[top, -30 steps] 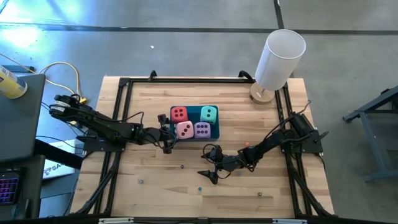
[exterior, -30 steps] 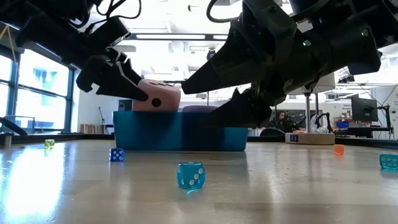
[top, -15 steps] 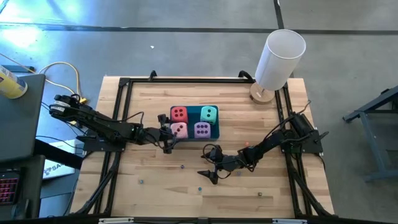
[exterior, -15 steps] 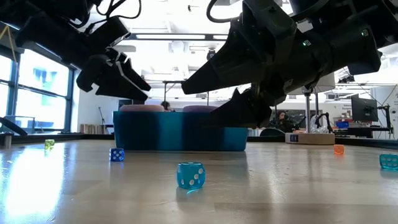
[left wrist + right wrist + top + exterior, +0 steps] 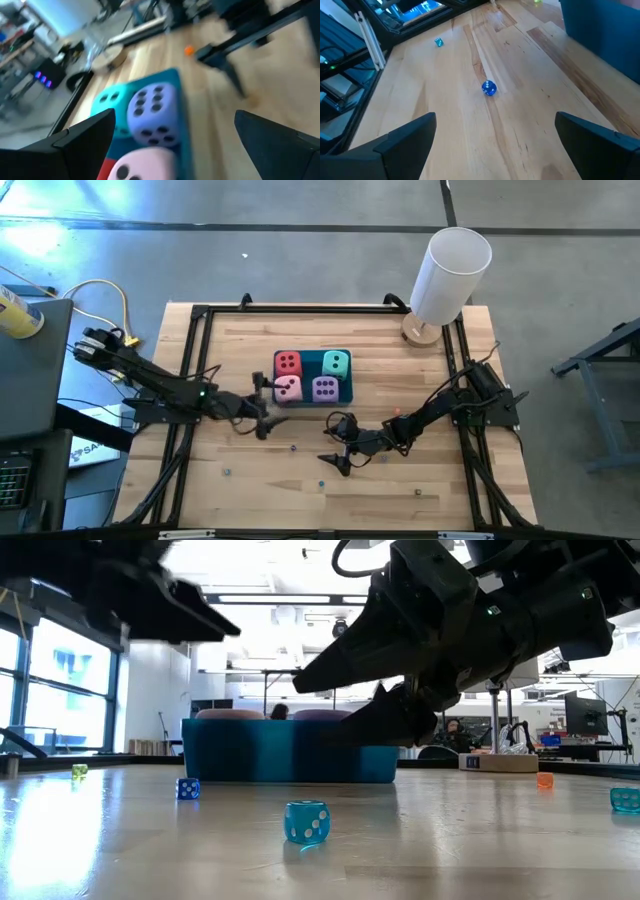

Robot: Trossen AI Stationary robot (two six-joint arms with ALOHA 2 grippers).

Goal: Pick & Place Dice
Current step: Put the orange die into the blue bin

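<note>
The left gripper [image 5: 262,423] stands wide open and empty, well above the table just off the tray's [image 5: 347,391] near-left corner. From its fingertips the four large dice lie ahead and toward the far right, all seated in the tray. The pink die [image 5: 289,388] is nearest, in the near-left cell. In the left wrist view it shows between the two spread fingers, low and close [image 5: 142,165], with the purple die [image 5: 152,110] straight beyond it and the teal die [image 5: 111,102] farther on and off to one side. A sliver of the red die [image 5: 103,170] shows beside the pink one. The dice are cubes, so no long axis bears on a grasp.

The right gripper [image 5: 335,450] is also wide open and holds nothing. It sits on the near side of the tray, toward its right end, with its fingers pointing away from the large dice at the bare table and small dice [image 5: 489,88]. From it the purple die [image 5: 324,388] is closest, then the teal die [image 5: 336,364] behind that, and the red die [image 5: 287,363] farthest, in the far-left cell.

With every large die already in the tray, I judge the placing done. The left arm is the nearer one, should the pink die need another touch.
</note>
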